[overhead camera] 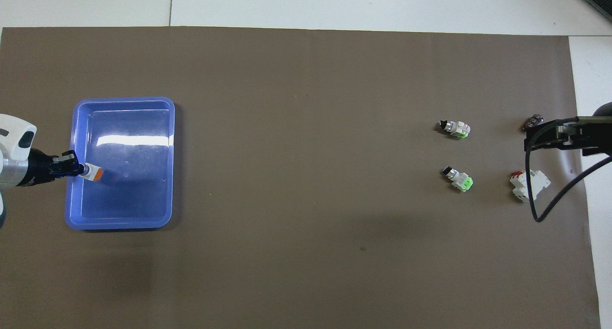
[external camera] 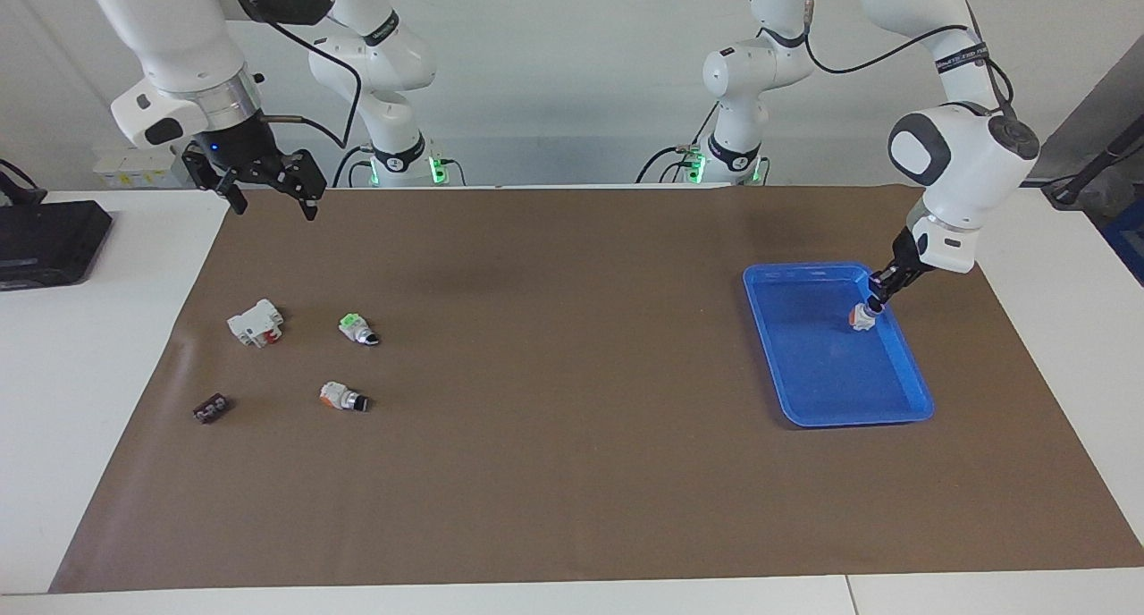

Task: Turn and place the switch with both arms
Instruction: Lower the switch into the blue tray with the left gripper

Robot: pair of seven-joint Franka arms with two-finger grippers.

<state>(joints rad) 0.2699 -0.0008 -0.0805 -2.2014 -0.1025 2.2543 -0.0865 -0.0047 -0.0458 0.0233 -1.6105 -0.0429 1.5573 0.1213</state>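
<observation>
My left gripper (external camera: pixel 872 299) is shut on the switch (external camera: pixel 862 317), gripping its knob end. It holds the switch tilted and low inside the blue tray (external camera: pixel 856 420), by the rim at the left arm's end of the table. I cannot tell whether the switch touches the tray floor. In the overhead view the left gripper (overhead camera: pixel 75 169) holds the switch (overhead camera: pixel 92 173) with its orange end over the tray (overhead camera: pixel 123 100). My right gripper (external camera: pixel 273 209) is open and empty, raised over the mat's edge near its own base. It also shows in the overhead view (overhead camera: pixel 550 137).
At the right arm's end of the mat lie a second orange-ended switch (external camera: pixel 343 398), a green-ended switch (external camera: pixel 358 329), a white block with a red part (external camera: pixel 256 322) and a small dark part (external camera: pixel 211 408). A black device (external camera: pixel 49 240) sits off the mat.
</observation>
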